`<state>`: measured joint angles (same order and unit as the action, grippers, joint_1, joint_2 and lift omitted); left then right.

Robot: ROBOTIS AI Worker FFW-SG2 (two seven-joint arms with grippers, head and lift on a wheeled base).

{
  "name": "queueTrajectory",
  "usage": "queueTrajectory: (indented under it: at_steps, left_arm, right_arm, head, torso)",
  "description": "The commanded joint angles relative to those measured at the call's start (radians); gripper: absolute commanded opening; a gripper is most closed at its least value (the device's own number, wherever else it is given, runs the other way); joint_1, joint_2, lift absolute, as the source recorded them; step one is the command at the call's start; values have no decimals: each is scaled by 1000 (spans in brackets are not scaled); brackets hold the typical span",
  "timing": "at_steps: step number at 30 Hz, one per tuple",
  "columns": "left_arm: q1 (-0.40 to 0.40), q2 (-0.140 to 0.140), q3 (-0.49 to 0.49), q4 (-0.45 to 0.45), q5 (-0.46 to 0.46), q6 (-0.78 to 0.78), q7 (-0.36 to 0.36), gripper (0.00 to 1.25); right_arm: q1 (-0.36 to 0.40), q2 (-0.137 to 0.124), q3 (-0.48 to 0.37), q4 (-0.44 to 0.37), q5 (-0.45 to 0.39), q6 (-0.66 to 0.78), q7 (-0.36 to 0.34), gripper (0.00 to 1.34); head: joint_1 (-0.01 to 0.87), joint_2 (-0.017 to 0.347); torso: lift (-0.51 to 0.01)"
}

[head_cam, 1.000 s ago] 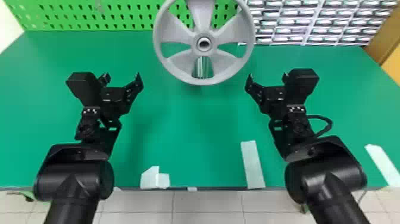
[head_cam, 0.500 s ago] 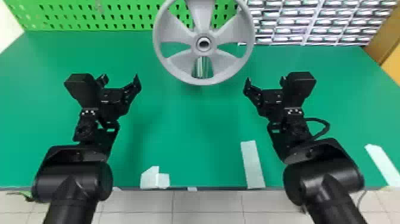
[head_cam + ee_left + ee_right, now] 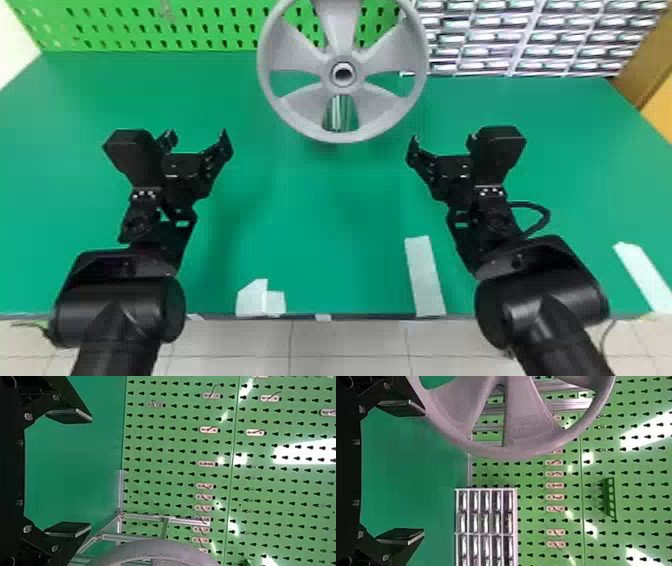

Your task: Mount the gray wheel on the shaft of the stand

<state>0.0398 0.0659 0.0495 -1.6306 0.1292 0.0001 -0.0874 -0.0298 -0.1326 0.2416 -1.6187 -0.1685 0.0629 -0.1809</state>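
The gray wheel looks like matt plastic, its spokes faintly grained. The stand has smooth, silvery metal rails. The pegboard is glossy, with white glare; the green surface looks smooth and dull. The tape strip appears matt and papery.

No text, label, brand, number or sign can be read in the head view or in either wrist view.
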Motion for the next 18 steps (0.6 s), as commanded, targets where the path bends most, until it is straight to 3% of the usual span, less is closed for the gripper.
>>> queueTrajectory:
  at_steps: [1, 18]
  left_arm:
    - [0, 0, 0, 0, -3, 0, 0, 934]
    - [3, 0, 0, 0, -2, 0, 0, 934]
  right_arm:
    - [-1, -2, 4, 2, -2, 0, 1, 1114]
    - [-2, -5, 5, 5, -8, 0, 1, 1114]
  head:
    - [865, 52]
    - [865, 52]
  torso:
    - [-101]
    - [-101]
